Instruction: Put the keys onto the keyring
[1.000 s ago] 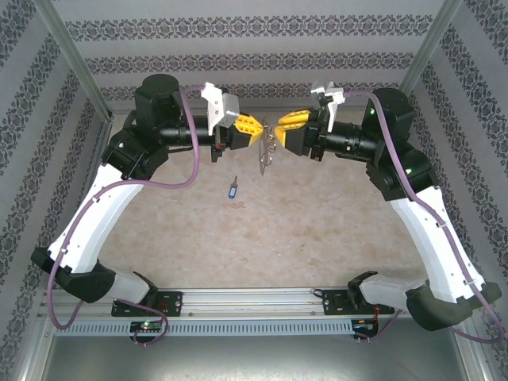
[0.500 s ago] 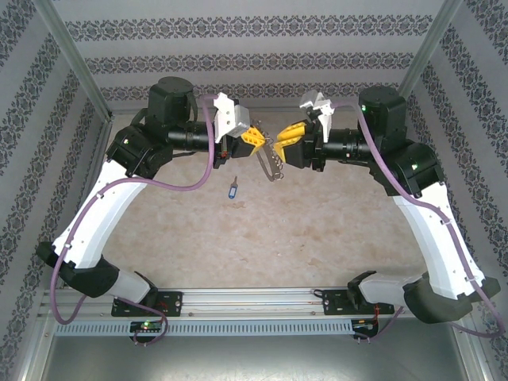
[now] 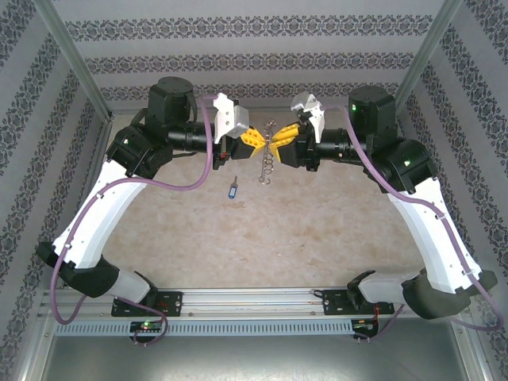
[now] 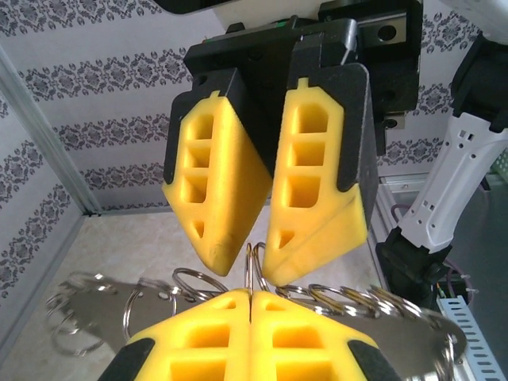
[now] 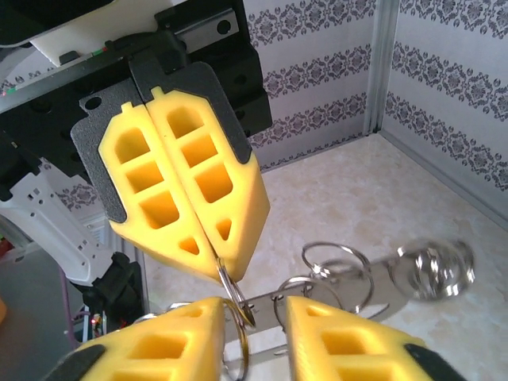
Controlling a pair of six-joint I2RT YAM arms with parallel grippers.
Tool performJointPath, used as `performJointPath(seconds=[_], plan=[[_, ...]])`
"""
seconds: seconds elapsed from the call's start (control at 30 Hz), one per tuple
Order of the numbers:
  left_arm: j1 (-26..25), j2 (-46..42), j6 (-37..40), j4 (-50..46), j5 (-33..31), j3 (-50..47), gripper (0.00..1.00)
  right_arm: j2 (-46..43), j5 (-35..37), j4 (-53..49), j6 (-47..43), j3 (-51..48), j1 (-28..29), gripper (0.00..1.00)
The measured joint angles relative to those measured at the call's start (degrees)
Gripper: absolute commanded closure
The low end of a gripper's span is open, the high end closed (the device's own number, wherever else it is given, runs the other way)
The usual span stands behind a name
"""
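Observation:
The keyring (image 3: 268, 163), a metal strip strung with several small split rings, hangs in the air between the two grippers. My left gripper (image 3: 261, 143) is shut on one of its rings, pinched edge-on between the yellow fingertips in the left wrist view (image 4: 252, 292). My right gripper (image 3: 284, 140) faces it tip to tip and stands open (image 5: 254, 305), its fingers on either side of that ring without closing on it. The strip (image 5: 389, 271) runs front to back between the grippers. The blue-headed key (image 3: 232, 189) lies alone on the table, below and left of the grippers.
Patterned walls enclose the beige table (image 3: 302, 230) on three sides, with metal posts (image 3: 71, 55) at the back corners. Both arm bases sit on the rail (image 3: 254, 305) at the near edge.
Both grippers have closed in on each other at the back of the table. The keyring, earlier slanted beside the right gripper, now runs front to back between the touching fingertips. The key has not moved.

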Motion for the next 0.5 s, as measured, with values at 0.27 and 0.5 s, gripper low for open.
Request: performJointPath(seconds=[0.27,0.5], plan=[[0.1,0.0,-2.0,0.8,1.3,0.0,1.0,0.0,0.4,-1.1,-1.3,1.0,0.5,1.0],[0.1,-0.2,-3.9,2.1,2.1,-0.7,1.0,0.0,0.7,-1.5,-1.3,1.4,1.2,1.0]])
